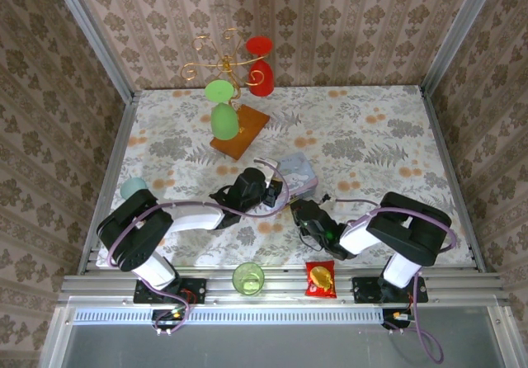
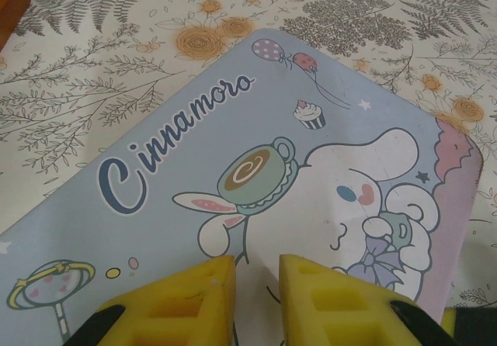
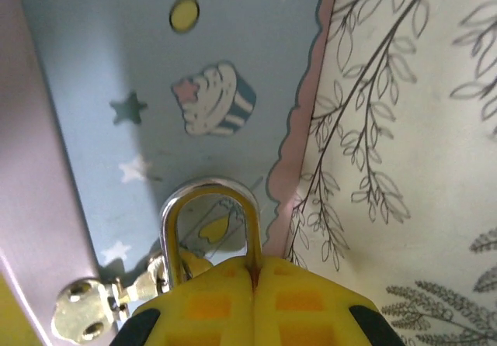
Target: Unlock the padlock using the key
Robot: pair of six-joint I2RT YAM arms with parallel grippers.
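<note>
Blue tin point(image 1: 297, 174), snack packet point(image 1: 320, 279), green cup point(image 1: 247, 278)

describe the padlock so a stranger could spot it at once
Start at the pale blue cartoon tin mid-table. Against its side, the yellow-fingered right gripper is shut on the small padlock. Its thin silver shackle arches from the fingertips, the only shiny loop, beside a brass hasp.

One tin point(image 1: 299, 174), one padlock point(image 3: 208, 186), apparently one snack packet point(image 1: 320, 279)
</note>
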